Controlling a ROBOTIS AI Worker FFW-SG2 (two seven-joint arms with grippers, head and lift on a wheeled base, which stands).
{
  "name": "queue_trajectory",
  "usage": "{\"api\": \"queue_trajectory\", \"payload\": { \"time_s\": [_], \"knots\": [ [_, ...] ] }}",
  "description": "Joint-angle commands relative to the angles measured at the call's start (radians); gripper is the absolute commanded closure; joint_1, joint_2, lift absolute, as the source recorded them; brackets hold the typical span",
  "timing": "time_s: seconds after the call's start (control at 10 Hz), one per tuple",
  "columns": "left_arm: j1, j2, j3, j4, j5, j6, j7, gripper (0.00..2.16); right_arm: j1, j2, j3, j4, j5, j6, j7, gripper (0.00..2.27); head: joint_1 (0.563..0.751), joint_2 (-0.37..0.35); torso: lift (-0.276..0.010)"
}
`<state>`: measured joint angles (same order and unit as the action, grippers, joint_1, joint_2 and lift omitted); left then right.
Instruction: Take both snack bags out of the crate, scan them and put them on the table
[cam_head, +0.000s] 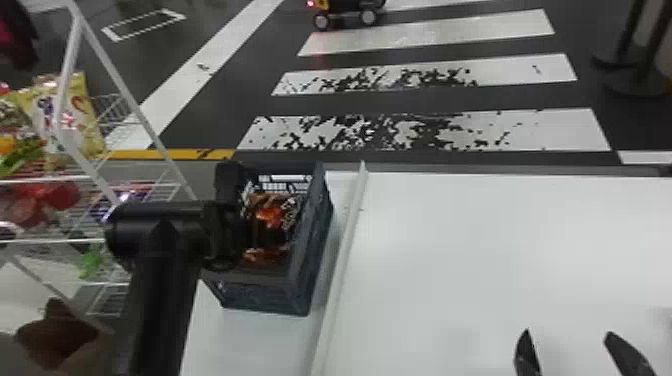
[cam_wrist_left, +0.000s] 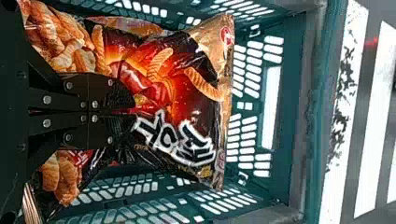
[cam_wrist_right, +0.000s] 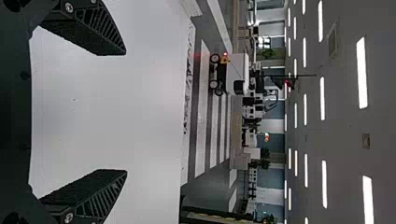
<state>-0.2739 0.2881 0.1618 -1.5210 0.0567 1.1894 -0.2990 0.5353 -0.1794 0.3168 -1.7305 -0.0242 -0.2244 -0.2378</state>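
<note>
My left gripper (cam_head: 255, 232) reaches into the dark crate (cam_head: 312, 240) at the table's left part, over an orange and black snack bag (cam_head: 270, 216). In the left wrist view my left gripper (cam_wrist_left: 133, 111) has its fingers together, pinching the black film of the snack bag (cam_wrist_left: 163, 88) inside the green-looking crate (cam_wrist_left: 299, 112). More orange and black packaging (cam_wrist_left: 60, 175) lies near the finger bases; I cannot tell if it is a second bag. My right gripper (cam_head: 570, 345) stands open over the table's near right; in the right wrist view the right gripper (cam_wrist_right: 126, 112) holds nothing.
The white table (cam_head: 480, 250) has a raised white strip (cam_head: 345, 250) just right of the crate. Left of the table stands a white wire rack (cam_head: 90, 180) with other packaged goods. A small wheeled vehicle (cam_head: 345, 7) is on the floor beyond.
</note>
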Motion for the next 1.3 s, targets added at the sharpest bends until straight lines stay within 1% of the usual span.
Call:
{"api": "queue_trajectory", "payload": {
  "time_s": [0.0, 0.2, 0.3, 0.4, 0.6, 0.7, 0.9, 1.2],
  "knots": [
    [0.018, 0.000, 0.021, -0.114, 0.009, 0.065, 0.011, 2.13, 0.000, 0.000, -0.001, 0.000, 0.000, 0.003, 0.000, 0.09, 0.695, 0.300, -0.094],
    [0.027, 0.000, 0.030, -0.200, 0.025, 0.123, 0.018, 2.13, 0.000, 0.000, 0.001, -0.001, 0.000, 0.012, 0.000, 0.09, 0.695, 0.305, -0.094],
    [0.042, 0.000, 0.045, -0.249, 0.051, 0.145, 0.018, 2.13, 0.000, 0.000, 0.002, -0.003, 0.000, 0.012, 0.000, 0.09, 0.695, 0.302, -0.094],
    [0.051, 0.000, 0.055, -0.294, 0.055, 0.178, 0.018, 2.13, 0.000, 0.000, 0.002, -0.003, 0.000, 0.012, 0.000, 0.09, 0.695, 0.300, -0.094],
    [0.059, -0.006, 0.079, -0.347, 0.074, 0.221, 0.023, 2.13, 0.002, 0.000, 0.004, -0.006, 0.000, 0.021, 0.000, 0.09, 0.695, 0.297, -0.094],
    [0.070, -0.007, 0.102, -0.377, 0.097, 0.227, 0.023, 2.13, 0.003, 0.000, 0.004, -0.007, 0.000, 0.021, 0.000, 0.09, 0.695, 0.298, -0.094],
    [0.078, -0.007, 0.125, -0.421, 0.101, 0.252, 0.023, 2.13, 0.005, 0.001, 0.004, -0.011, -0.002, 0.024, 0.000, 0.09, 0.695, 0.300, -0.094],
    [0.114, -0.007, 0.140, -0.498, 0.095, 0.252, 0.046, 2.13, 0.005, 0.003, 0.004, -0.009, -0.002, 0.024, 0.000, 0.09, 0.695, 0.314, -0.094]
  ]
}}
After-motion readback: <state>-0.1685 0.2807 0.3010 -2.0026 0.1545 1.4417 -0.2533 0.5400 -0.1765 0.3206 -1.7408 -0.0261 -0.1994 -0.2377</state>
